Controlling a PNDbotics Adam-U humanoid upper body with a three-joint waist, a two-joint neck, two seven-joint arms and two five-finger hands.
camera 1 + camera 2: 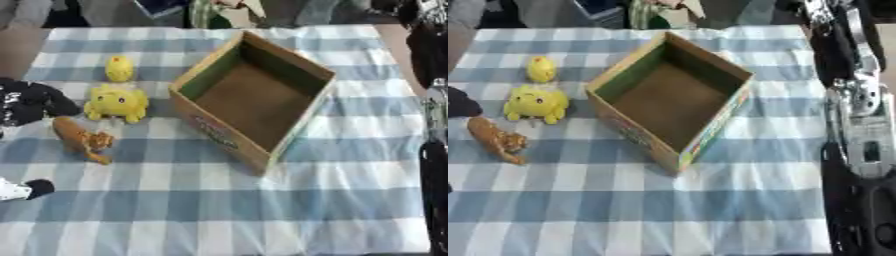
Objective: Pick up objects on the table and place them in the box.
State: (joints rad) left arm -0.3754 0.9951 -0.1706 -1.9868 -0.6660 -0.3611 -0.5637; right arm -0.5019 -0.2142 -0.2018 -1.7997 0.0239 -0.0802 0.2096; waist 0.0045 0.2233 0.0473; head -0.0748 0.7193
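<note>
Box (254, 100) stood open and empty in the middle of the blue checked tablecloth (262, 210), turned at an angle so that one corner pointed toward the robot. Three toys lay to its left: a small yellow toy (120, 68) farthest away, a bigger yellow plush (116, 103) just beside the box wall, and a brown animal figure (81, 139) nearest, well apart from the box.

The left hand (31, 100) showed as a dark shape at the left edge, near the plush and above the brown figure. I could not tell whether its fingers were apart or together; nothing seemed to be inside it. The right arm (859, 125) came down the right edge, and its fingers were outside the right eye view.

In my judgement, no toy was yet in the box, so the task was at its beginning.

Several things could go wrong from here. The toys lay close to each other, so a reach for the plush could push the small yellow toy or the brown figure away, maybe toward the left edge of the table. The plush was also near the cardboard wall; a hand coming down there could hit the wall and slide or tip the light box. Because the box stood askew, a toy released too early could strike the rim and fall outside. The soft cloth could also wrinkle under a dragged finger.
</note>
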